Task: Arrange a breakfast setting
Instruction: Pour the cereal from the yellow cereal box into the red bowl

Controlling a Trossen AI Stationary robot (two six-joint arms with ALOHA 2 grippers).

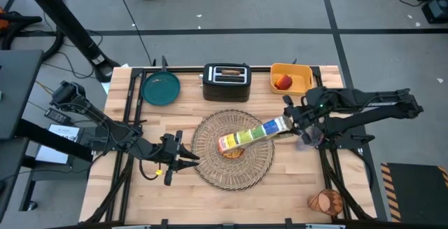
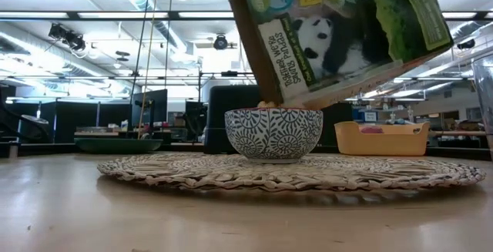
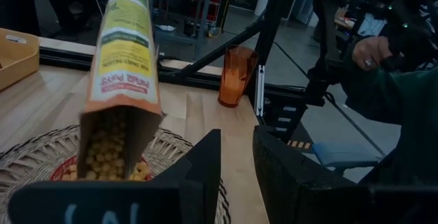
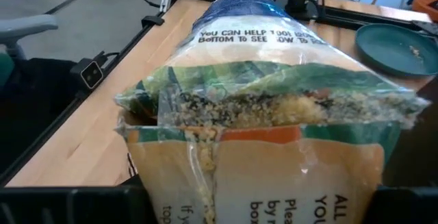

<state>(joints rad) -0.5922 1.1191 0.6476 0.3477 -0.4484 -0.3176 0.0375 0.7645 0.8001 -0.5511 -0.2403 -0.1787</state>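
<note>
I see the bowl [image 2: 273, 134] at the middle of the placemat [image 1: 262, 162], filling from the cereal box [image 1: 253, 134] clamped in my right gripper [image 1: 292, 122]. My left gripper [image 1: 183, 157], jaws open, waits left. Tilt further and I risk cereal overshooting the bowl.

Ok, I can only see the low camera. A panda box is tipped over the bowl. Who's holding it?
Observer: The right gripper is, clamped on the cereal box at its raised end, reaching in from the table's right side.
Operator: Is cereal really coming out?
Observer: The left wrist view shows puffs crowded at the box's open mouth, and some already in the bowl.
Operator: Where's the other arm?
Observer: The left gripper is open and empty, just off the left edge of the placemat.
</note>
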